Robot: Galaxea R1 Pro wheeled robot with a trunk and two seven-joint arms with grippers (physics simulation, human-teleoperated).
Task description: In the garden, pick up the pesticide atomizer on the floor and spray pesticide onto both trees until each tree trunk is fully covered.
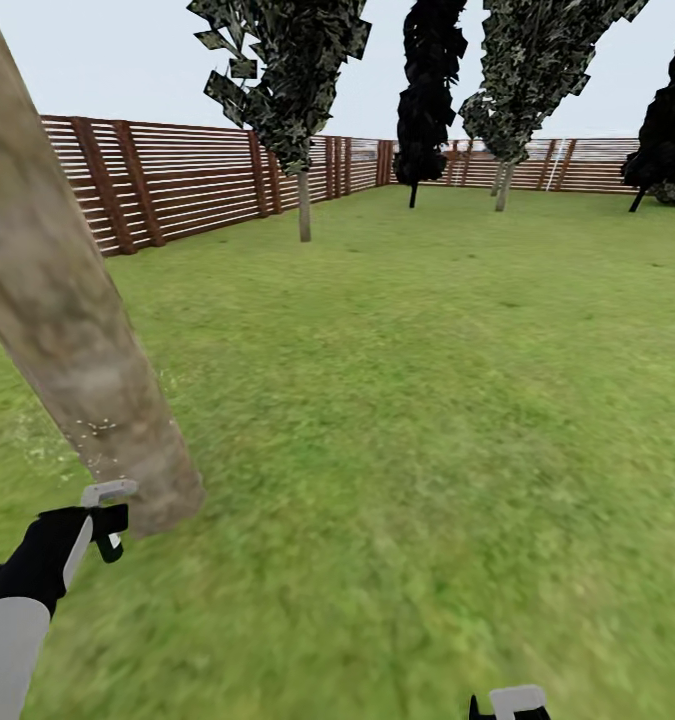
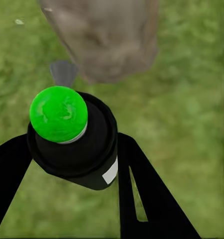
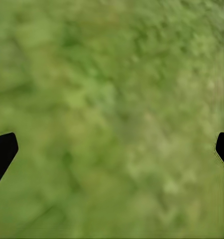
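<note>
— So, how does the bottle (image 2: 74, 149) sit in your left tool (image 2: 74, 164)?

— Snugly, I'd say. My left tool is closed around its dark body, one finger (image 2: 10, 169) on each side, just below the cap (image 2: 58, 113), which shows bright green in the left wrist view. The bottle points at the foot of the near trunk (image 1: 67, 330), which stands on the grass (image 1: 427, 450) close ahead of it.

— Heavy?

— I judge it light and stiff, a small hard canister that won't give under pressure. The round smooth wall could twist or slip, so holding it high on the body, just below the cap, looks right; squeezing higher might foul the nozzle.

— Anything written on it?

— A small white label (image 2: 110, 173) on the side, but it's blank or too blurred for me to read. No brand that I can make out.

— Is the spray landing?

— A few white speckles (image 1: 102, 428) dot the lower bark and the grass beside it. Most of the trunk higher up looks bare, so I reckon plenty is left to cover, and the second pale tree (image 1: 304, 205) stands well apart by the fence (image 1: 177, 180).

— And your right tool (image 3: 112, 149)?

— Spread wide, holding nothing, its fingertips (image 3: 2, 152) at the edges of the right wrist view over plain grass.
</note>
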